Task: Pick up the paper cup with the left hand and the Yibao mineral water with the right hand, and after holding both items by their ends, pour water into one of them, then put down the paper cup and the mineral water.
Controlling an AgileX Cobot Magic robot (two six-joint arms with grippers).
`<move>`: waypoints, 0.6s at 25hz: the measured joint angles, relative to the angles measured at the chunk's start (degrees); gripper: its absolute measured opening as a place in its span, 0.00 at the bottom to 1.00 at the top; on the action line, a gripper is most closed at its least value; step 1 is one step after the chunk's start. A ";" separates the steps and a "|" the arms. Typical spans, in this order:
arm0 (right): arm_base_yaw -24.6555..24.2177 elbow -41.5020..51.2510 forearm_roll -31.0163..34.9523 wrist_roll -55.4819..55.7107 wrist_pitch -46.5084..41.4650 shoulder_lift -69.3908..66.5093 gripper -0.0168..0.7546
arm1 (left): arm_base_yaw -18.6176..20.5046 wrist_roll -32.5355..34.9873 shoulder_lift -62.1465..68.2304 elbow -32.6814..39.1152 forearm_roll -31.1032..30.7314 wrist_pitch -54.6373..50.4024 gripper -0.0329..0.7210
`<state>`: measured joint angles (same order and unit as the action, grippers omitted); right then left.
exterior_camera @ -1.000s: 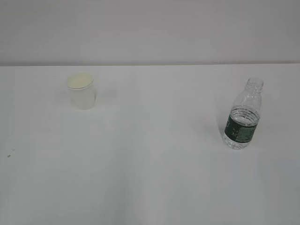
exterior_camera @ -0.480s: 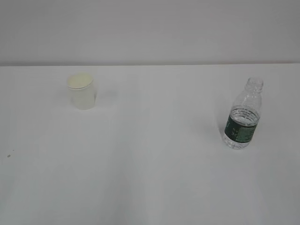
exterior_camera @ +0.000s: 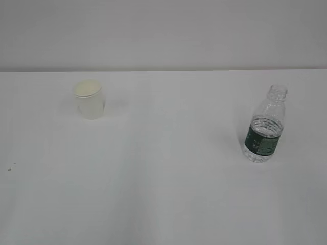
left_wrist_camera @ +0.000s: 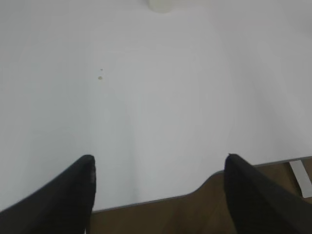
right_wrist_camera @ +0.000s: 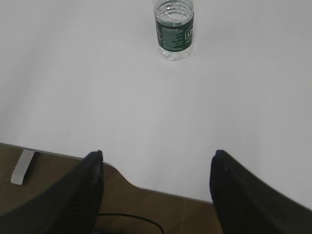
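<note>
On table [exterior_camera: 163,194]: paper cup [exterior_camera: 89,99], part-filled Yibao mineral water [exterior_camera: 264,127]

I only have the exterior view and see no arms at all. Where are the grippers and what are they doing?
Observer: Both hang over the near table edge. The left gripper is open and empty, with bare table between its fingers.
Operator: Is the left lined up with the cup?
Observer: Roughly. The paper cup sits at the very top of the left wrist view, far ahead, cut off by the frame.
Operator: And the right?
Observer: The right gripper is open too, holding nothing. The Yibao mineral water stands upright ahead of it, near the top of its view, well clear of the fingers.
</note>
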<state>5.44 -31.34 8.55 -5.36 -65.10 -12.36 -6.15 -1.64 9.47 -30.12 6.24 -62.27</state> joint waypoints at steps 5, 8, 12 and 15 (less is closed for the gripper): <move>0.00 0.00 0.00 0.00 0.99 -0.45 0.69 | 0.00 0.00 2.45 0.00 1.68 0.00 0.83; 0.00 0.00 0.00 -0.08 0.99 -0.45 0.69 | 0.00 0.00 3.93 0.00 1.88 0.00 0.83; 0.00 0.00 0.00 -0.08 1.12 -0.45 0.69 | 0.00 0.00 5.51 0.00 1.96 0.11 0.83; 0.00 0.00 0.26 -0.08 1.11 -0.45 0.69 | 0.00 0.00 7.15 -1.30 1.96 0.11 0.83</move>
<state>5.44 -31.34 8.81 -5.45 -63.99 -12.81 -6.15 -1.64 16.62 -31.42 8.20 -62.16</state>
